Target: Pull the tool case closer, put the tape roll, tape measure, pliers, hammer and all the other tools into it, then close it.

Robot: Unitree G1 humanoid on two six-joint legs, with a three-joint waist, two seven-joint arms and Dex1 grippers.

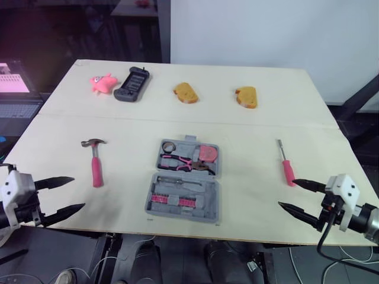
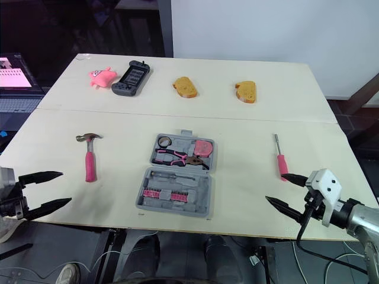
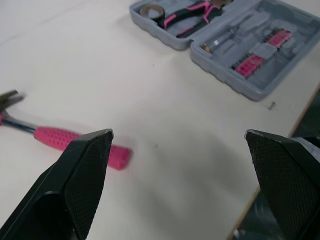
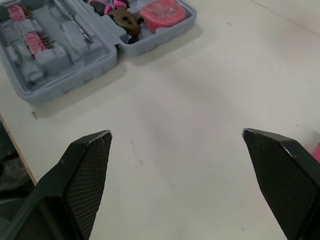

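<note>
Lying open mid-table (image 1: 249,127) toward the near edge, tool case (image 1: 204,192), tape roll (image 1: 168,146), pliers (image 1: 183,163) and tape measure (image 1: 207,154) seated in its far half, hammer (image 1: 95,163) well left, screwdriver (image 1: 285,164) well right, left gripper (image 1: 79,192) and right gripper (image 1: 286,193) both released, empty, at the near edge

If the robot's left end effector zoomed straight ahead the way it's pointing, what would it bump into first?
Probably the hammer: its pink handle end lies just ahead of the left end effector. Beyond it sits the tool case. Height is unclear, so it might pass over.
</note>
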